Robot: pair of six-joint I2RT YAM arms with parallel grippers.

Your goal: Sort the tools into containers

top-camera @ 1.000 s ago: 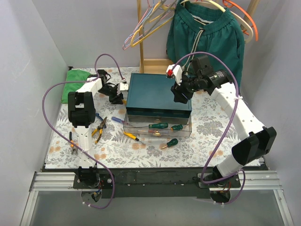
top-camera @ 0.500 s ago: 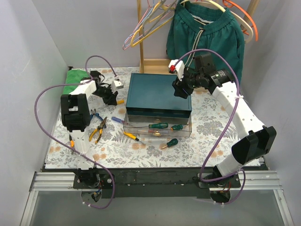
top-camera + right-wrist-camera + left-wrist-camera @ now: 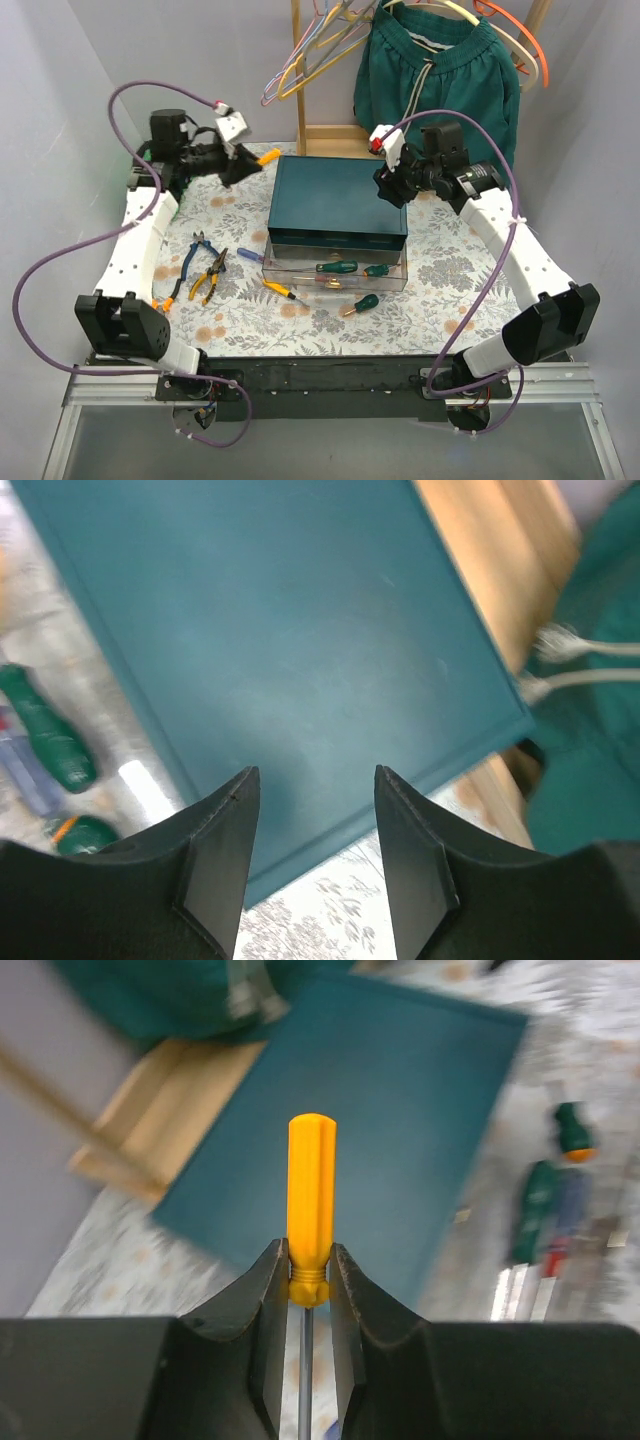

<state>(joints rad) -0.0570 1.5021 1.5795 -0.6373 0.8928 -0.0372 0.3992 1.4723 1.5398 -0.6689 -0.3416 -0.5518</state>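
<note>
Left claw (image 3: 243, 160), seen from above, is clamped on the orange screwdriver (image 3: 268, 156) and raised near the back-left corner of the box (image 3: 335, 200). Two green screwdrivers (image 3: 337, 267) lie in the open drawer (image 3: 390, 284). A loose green screwdriver (image 3: 362, 303), a yellow screwdriver (image 3: 280, 289) and the pliers (image 3: 211, 275) wait on the table (image 3: 440, 270). Left wrist view: a narrow grip at the base of the handle. Right wrist view: right claw (image 3: 312, 790) wide and empty over the box lid. Just over halfway, I'd judge.

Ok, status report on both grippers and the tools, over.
Left gripper shut on yellow-orange screwdriver, held up left of teal box. Right gripper open, empty, above box. Open drawer unobstructed.
</note>
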